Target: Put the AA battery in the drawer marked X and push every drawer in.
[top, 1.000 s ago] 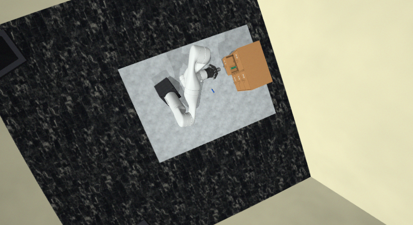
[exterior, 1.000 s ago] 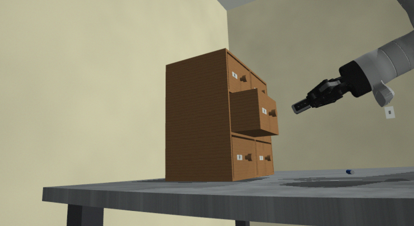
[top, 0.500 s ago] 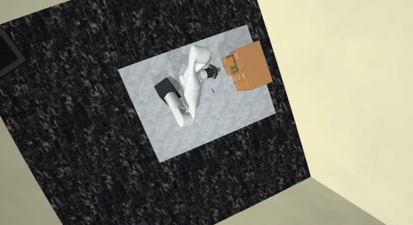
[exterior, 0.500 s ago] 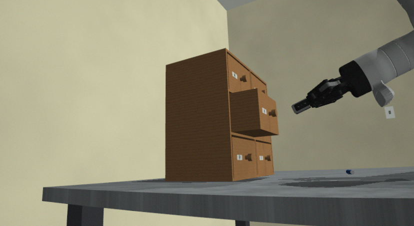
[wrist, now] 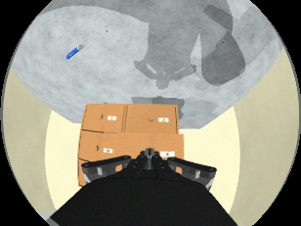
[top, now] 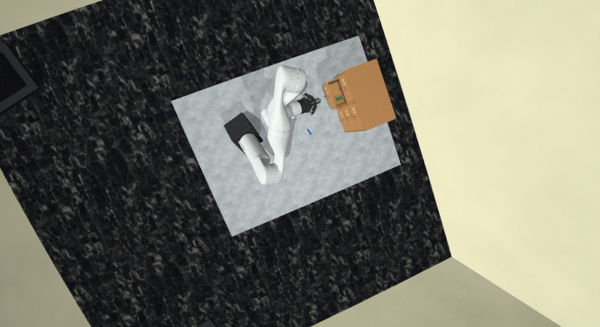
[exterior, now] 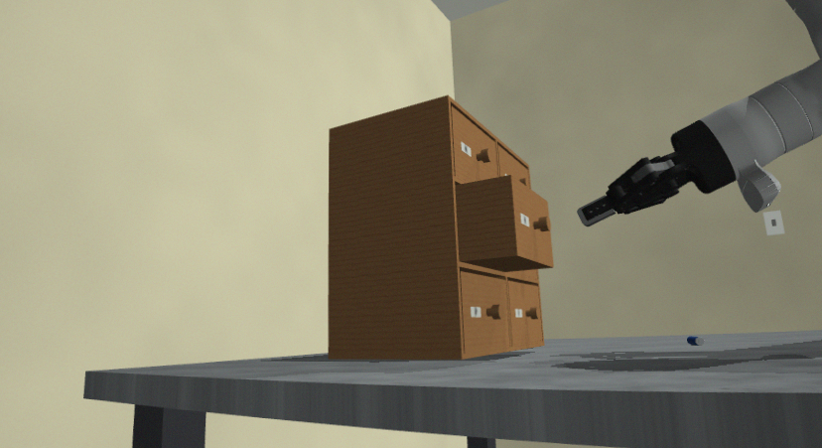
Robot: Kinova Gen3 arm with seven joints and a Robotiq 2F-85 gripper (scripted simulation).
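Note:
The AA battery (top: 309, 131) (exterior: 694, 341) (wrist: 74, 52) is small and blue with a grey tip. It lies on the grey table (top: 293, 190) (exterior: 344, 387), out in front of the chest. The brown chest (top: 369, 93) (exterior: 391, 231) (wrist: 98, 123) stands upright with one middle-row drawer (top: 334, 89) (exterior: 494, 221) (wrist: 161, 143) pulled partly out. The other drawers are in. My gripper (top: 318, 101) (exterior: 584, 215) (wrist: 150, 154) is shut and empty. It hovers in the air a short way in front of the open drawer, at about its height, pointing at the chest. I cannot read the drawer labels.
A green object (top: 339, 98) lies inside the open drawer. The arm's black base (top: 239, 127) sits toward the table's edge opposite the chest. The chest stands close to the table's far edge. Dark floor surrounds the table.

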